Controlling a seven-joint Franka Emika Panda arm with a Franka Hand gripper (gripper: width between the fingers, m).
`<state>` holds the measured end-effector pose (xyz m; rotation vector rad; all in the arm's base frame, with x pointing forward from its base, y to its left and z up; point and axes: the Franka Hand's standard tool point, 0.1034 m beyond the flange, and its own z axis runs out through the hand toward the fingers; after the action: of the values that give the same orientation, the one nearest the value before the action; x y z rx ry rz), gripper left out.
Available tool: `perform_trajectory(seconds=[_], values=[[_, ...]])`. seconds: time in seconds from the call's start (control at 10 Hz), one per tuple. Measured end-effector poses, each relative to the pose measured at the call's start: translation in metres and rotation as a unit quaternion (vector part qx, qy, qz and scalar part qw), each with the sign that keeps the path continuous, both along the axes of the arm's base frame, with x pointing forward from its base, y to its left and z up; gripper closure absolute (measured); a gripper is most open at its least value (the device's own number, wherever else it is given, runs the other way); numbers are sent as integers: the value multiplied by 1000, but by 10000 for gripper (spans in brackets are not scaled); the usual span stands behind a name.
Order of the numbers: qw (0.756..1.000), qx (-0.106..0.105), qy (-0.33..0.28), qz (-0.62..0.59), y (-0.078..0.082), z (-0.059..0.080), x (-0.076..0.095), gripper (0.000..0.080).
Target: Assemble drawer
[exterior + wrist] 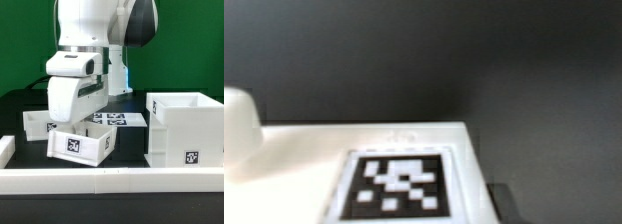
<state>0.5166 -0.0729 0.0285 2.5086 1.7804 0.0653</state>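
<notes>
My gripper (76, 126) hangs at the exterior view's centre-left, closed on the rim of a white open-top tray (80, 144). The tray is tilted, just above the table, with a square tag facing front. In the wrist view the tray's white wall (402, 140) and its tag (397, 185) fill the lower part, and my fingertips are mostly hidden. A second tray (38, 122) sits behind it, toward the exterior view's left. The tall boxy housing (186, 128) stands at the exterior view's right with its open side up, a short gap from the held tray.
The long low white border wall (110, 181) runs along the front. The marker board (116, 120) lies flat behind the trays. The arm's base stands at the back centre. A blurred white shape (239, 130) shows at the wrist view's edge.
</notes>
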Motion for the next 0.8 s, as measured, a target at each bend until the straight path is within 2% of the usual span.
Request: perform_trajectory(seconds=[0.2, 0.5, 0.7, 0.8], values=[[998, -12, 4, 55, 6, 0, 2, 757], [998, -13, 8, 66, 12, -2, 2, 757], [998, -12, 9, 65, 10, -2, 2, 757], [996, -12, 9, 87, 2, -2, 1, 757]])
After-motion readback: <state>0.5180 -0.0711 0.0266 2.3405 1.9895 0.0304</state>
